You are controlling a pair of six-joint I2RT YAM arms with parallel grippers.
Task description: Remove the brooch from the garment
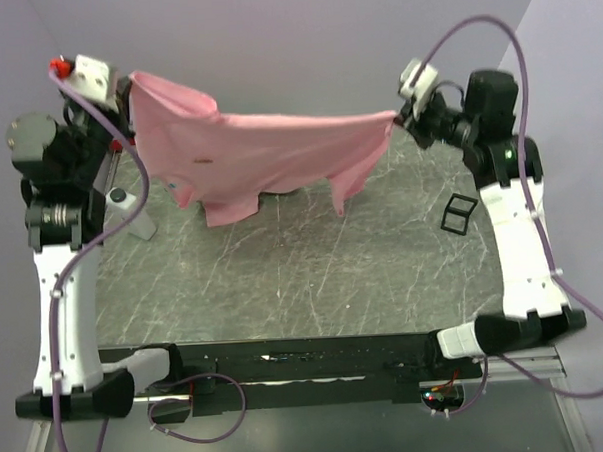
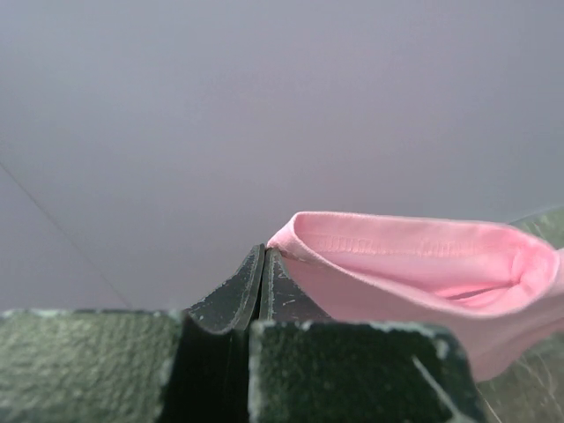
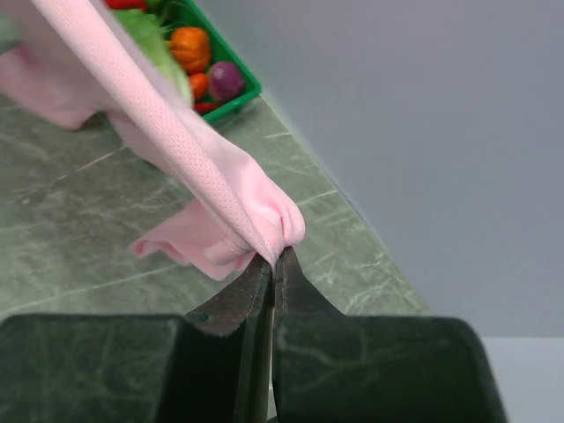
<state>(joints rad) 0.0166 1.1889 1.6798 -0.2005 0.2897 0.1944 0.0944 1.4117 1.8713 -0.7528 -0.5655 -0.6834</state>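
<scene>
The pink garment (image 1: 268,152) hangs stretched above the table between both arms, its lower folds drooping towards the surface. My left gripper (image 1: 128,93) is shut on the garment's upper left edge; in the left wrist view its fingertips (image 2: 265,251) pinch a hemmed fold (image 2: 414,264). At the cloth's right corner my right gripper (image 1: 399,117) is shut too, and the right wrist view shows bunched cloth (image 3: 256,211) clamped at its tips (image 3: 276,256). A tiny dark mark (image 1: 203,161) sits on the cloth's left part, too small to tell whether it is the brooch.
A small black square frame (image 1: 458,212) lies on the dark marbled table (image 1: 313,266) near the right arm. A white and grey object (image 1: 131,208) stands by the left arm. A green bin of vegetables (image 3: 211,66) shows in the right wrist view.
</scene>
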